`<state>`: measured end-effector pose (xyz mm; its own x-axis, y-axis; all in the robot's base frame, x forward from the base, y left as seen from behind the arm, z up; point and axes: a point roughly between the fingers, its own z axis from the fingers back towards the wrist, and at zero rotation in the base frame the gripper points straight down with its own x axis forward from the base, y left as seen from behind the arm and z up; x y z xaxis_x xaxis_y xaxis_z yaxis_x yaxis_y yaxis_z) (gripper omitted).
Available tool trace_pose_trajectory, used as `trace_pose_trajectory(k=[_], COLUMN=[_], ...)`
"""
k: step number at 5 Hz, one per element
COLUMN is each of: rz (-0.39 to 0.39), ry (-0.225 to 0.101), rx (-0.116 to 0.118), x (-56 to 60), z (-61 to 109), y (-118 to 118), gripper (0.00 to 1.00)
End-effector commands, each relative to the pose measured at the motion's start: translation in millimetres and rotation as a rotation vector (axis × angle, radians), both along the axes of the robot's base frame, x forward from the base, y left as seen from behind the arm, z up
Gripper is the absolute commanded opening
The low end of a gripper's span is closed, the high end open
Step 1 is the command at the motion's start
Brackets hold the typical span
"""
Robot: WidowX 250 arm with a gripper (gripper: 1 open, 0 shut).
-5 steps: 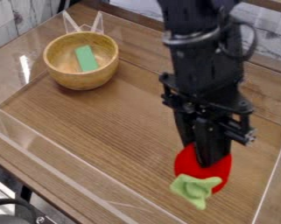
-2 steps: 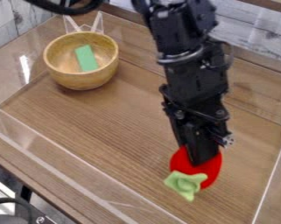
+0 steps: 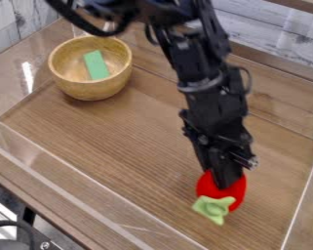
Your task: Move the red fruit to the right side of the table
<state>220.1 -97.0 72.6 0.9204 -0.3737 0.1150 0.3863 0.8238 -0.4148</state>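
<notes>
Right now I see my arm reaching down steeply from the top of the view, with the claw [image 3: 225, 179] pressed onto the red fruit [image 3: 221, 187] near the lower right part of the counter [image 3: 106, 137]. The dark fingers are drawn together and narrow, their tips sunk against the top of the strawberry, so I read the claw as fully closed on the red fruit, pinching it from above. The fruit shows as a glossy red oval, partly covered by the fingers, and its light green leafy cap [image 3: 214, 208] sticks out toward the near edge, pointing at the camera. I cannot tell for certain whether the fruit sits on the wood or is lifted just clear of it; it looks very close to the surface. It lies near the low clear acrylic wall [image 3: 299, 200] on the right-hand side and not far from the near wall as well. Well apart from all this, toward the far left corner, a wooden bowl [image 3: 91, 68] stands upright on the brown wood-grain top, and a flat green rectangular piece [image 3: 95, 65] lies inside it. The arm's black body crosses the middle of the frame between the bowl and the fruit without touching the bowl.
</notes>
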Motion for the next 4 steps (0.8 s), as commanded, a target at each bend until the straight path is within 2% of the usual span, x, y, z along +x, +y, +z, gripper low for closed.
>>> trace_pose_trajectory(k=[1,3,4], rz=[-0.008,0.275,0.322], ry=[-0.047,-0.049,-0.045], rx=[-0.018,-0.013,-0.015], x=[22.6,37.6,36.9], z=[-8.3,-29.6,-30.8], y=[-17.7,2.0,7.2], gripper=[0.0,0.0,0.0])
